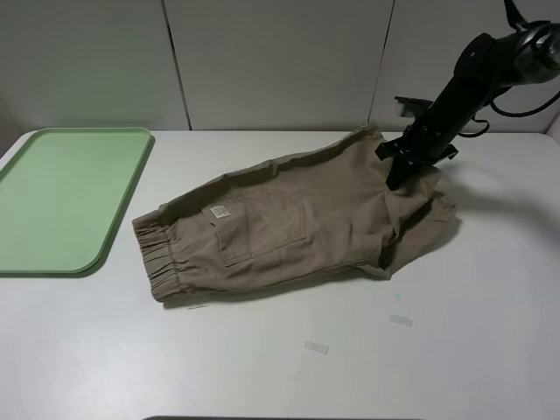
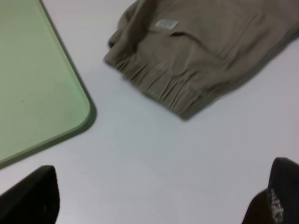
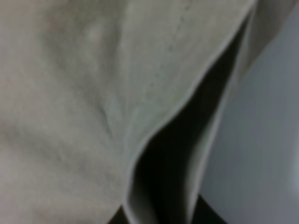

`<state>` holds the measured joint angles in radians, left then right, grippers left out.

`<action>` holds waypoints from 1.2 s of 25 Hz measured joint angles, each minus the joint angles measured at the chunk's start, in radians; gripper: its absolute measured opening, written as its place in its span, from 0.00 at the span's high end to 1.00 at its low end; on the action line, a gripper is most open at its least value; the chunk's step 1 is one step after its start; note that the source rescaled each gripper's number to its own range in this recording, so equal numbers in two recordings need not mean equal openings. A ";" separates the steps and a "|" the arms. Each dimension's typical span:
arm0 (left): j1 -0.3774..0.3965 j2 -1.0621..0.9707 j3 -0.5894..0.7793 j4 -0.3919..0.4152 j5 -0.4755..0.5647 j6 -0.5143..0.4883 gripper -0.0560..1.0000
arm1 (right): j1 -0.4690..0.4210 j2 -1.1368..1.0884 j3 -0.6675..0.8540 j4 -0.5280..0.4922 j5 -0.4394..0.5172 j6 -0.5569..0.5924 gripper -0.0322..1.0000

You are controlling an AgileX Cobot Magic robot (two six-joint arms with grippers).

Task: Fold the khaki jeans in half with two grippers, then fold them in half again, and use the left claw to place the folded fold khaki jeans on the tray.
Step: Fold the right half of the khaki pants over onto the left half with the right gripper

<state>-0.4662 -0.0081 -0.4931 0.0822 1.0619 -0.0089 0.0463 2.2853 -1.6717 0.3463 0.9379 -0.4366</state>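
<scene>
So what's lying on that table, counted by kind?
Shorts: 1
Tray: 1
Small clear strips: 2 plain to see
Total: 4

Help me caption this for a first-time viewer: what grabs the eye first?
The khaki jeans sprawl rumpled across the middle of the white table, elastic waistband toward the tray. At their opposite end the black right gripper reaches down from the upper right of the exterior high view and is closed on the cloth. The pale-green tray lies at the table's left edge in that view.
</scene>
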 joint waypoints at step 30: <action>0.000 -0.001 0.000 0.000 0.000 0.001 0.07 | 0.202 -0.409 0.391 -0.122 -0.299 0.255 0.97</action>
<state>-0.4662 -0.0089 -0.4931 0.0822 1.0619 -0.0080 0.2482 1.8767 -1.2811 0.2248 0.6391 -0.1812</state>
